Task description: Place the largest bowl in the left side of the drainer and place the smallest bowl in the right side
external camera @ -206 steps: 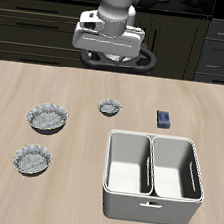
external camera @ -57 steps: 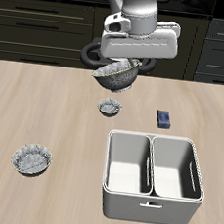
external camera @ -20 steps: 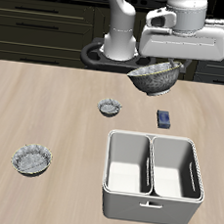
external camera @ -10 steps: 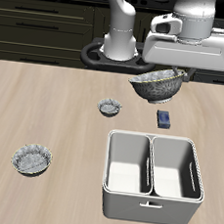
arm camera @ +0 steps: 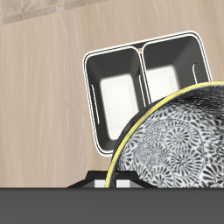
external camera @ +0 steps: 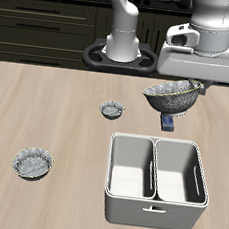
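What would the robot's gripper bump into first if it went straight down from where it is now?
Probably the small dark blue block or the back rim of the drainer. The gripper holds the largest bowl above that spot, so the bowl would touch first. Depth is hard to judge here.

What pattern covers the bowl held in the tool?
Grey lacy circles on the largest bowl; wrist view.

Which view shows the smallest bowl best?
The exterior view: the smallest bowl sits whole on the table, behind the drainer. The wrist view does not show it at all.
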